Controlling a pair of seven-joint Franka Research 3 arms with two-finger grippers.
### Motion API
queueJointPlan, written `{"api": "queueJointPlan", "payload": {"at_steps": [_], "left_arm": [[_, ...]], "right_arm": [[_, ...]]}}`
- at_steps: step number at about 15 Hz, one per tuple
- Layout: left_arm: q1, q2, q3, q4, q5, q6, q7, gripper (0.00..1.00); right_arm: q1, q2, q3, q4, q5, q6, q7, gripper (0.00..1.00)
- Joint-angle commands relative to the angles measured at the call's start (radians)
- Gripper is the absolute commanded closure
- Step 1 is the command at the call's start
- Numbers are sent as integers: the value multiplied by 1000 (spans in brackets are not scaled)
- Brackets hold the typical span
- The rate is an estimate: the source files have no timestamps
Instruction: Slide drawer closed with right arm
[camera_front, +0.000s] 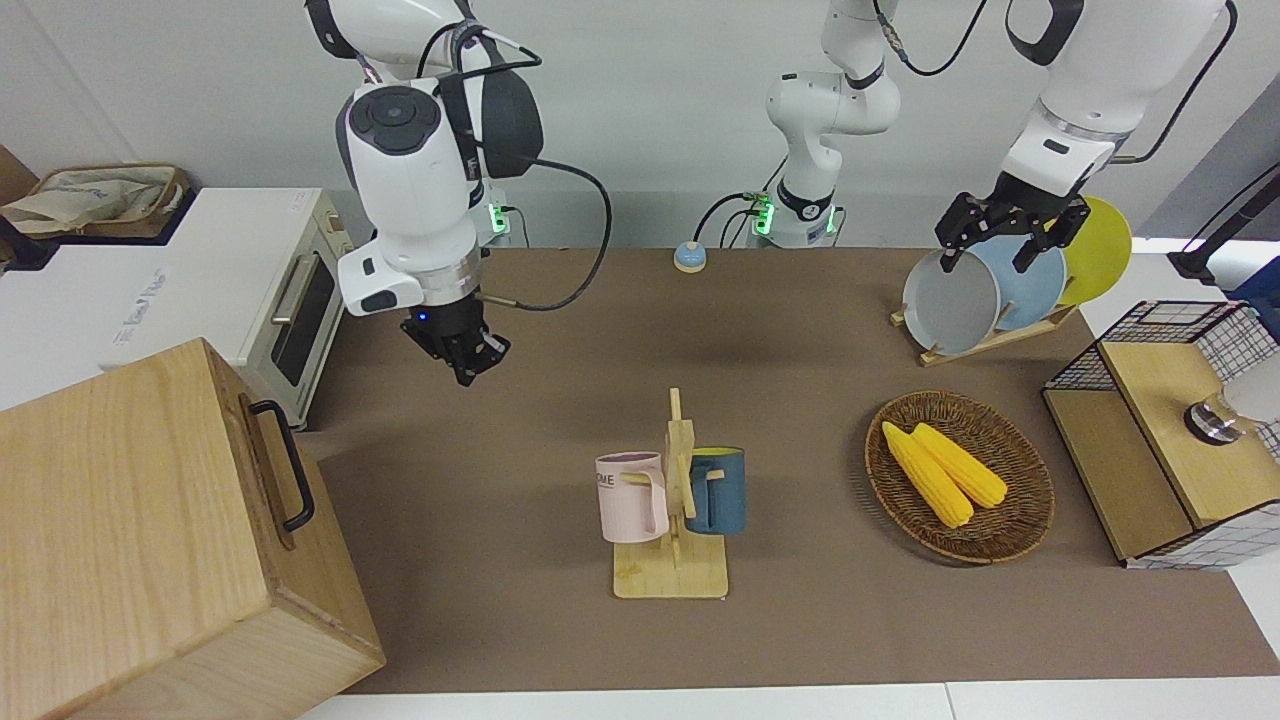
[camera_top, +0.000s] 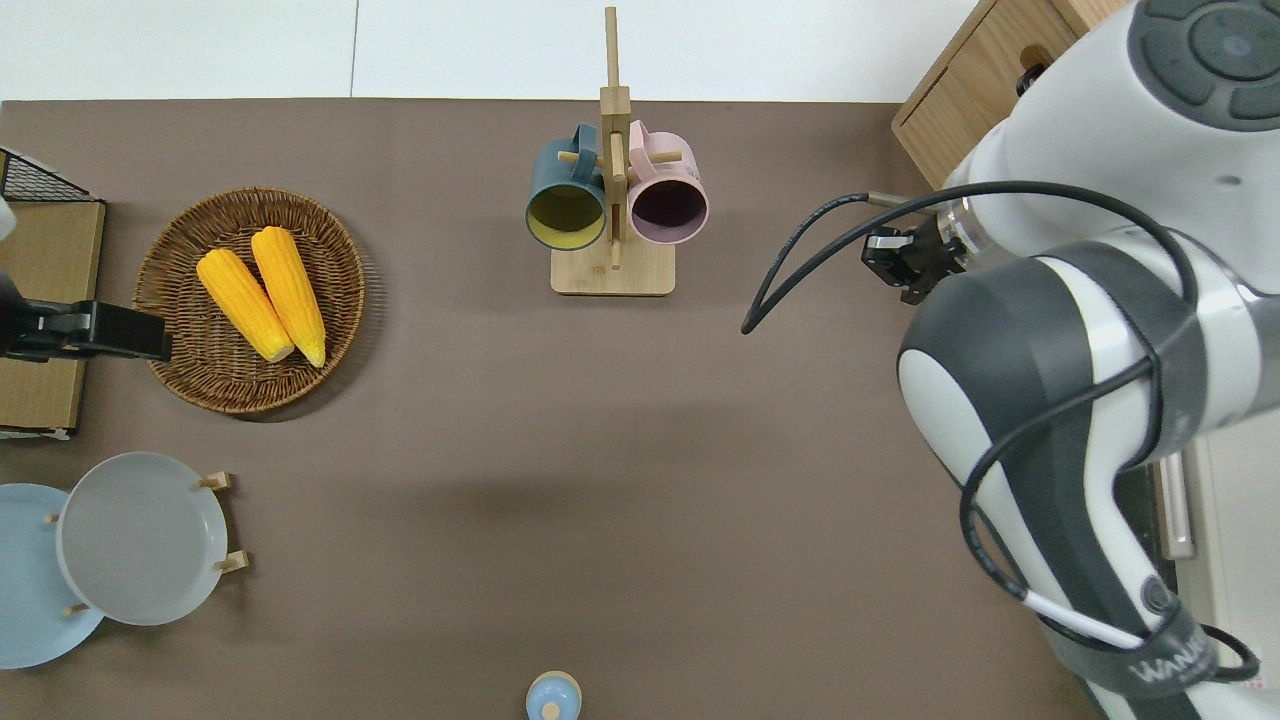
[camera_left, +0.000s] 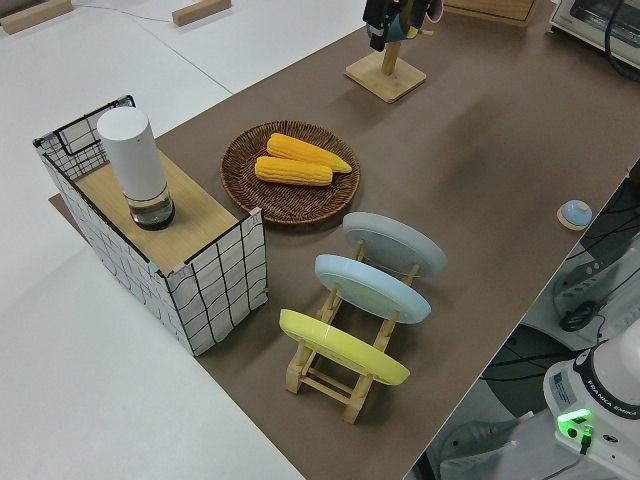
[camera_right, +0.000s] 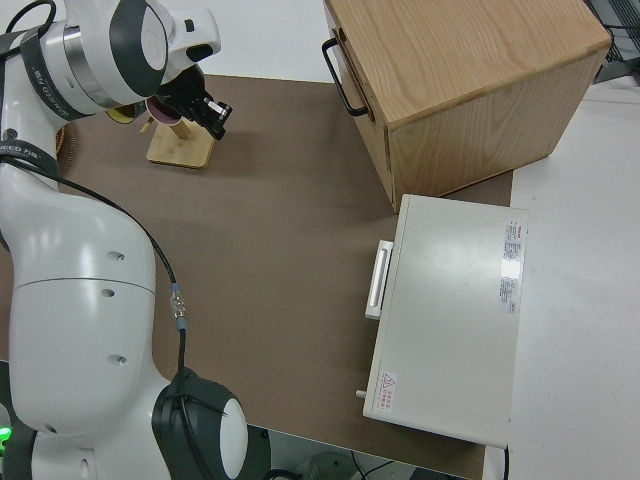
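While the drawer (camera_front: 268, 470) sits nearly flush in the pale-wood cabinet (camera_front: 150, 540) at the right arm's end of the table, the right gripper (camera_front: 466, 360) hangs over bare brown mat (camera_front: 500, 620), well apart from the black bar handle (camera_front: 285, 462). Open mat lies between its fingertips and the drawer front. Its fingers are pressed together. Its wrist tilts downward. The left arm is parked.
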Motion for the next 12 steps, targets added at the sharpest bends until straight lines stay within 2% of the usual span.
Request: {"api": "queueJointPlan", "payload": {"at_steps": [1,2,5,7,9,12], "left_arm": [[-17,13,17,20,12,0,7,5],[-17,13,17,20,12,0,7,5],[-17,13,17,20,12,0,7,5],[-17,13,17,20,12,0,7,2],[-17,13,17,20,12,0,7,5],[-17,13,17,20,12,0,7,2]], "right_arm": [[-7,-84,-46,-68,11,-21,-153,1000],[-13,-98,-48,-68,11,-40,-210,1000],[-19,-129,-88,-68,14,-55,-355,1000],[-36,-138,-100,-68,18,-58,-450,1000],[-51,-147,-104,-68,24,-57,-507,1000],[-90,-154,-121,-68,98,-54,-584,1000]]}}
